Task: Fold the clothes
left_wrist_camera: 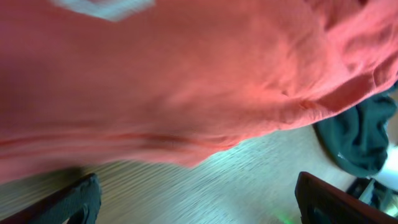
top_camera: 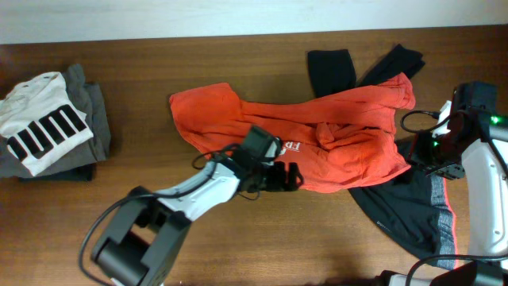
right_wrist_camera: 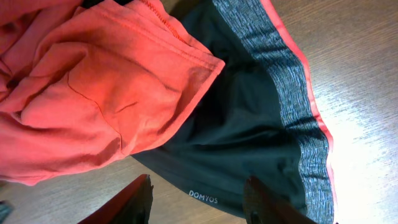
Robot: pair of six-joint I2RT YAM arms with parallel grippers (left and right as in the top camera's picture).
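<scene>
Wood-grain surface (top_camera: 317,238) carries a crumpled, soft orange-red shirt (top_camera: 349,135) at centre, with a smooth black garment (right_wrist_camera: 249,124) at its 4 o'clock. Left claw (left_wrist_camera: 199,202) gapes wide beside the shirt's hem. Right claw (right_wrist_camera: 200,202) stands apart over the black fabric.

The T-shirt (top_camera: 341,131) at centre frame is orange-red with white lettering. The garment (top_camera: 405,208) at lower right is black with a grey band edged red.

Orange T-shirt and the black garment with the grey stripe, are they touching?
Touching. The right wrist view shows the orange T-shirt draped directly over the black garment.
</scene>
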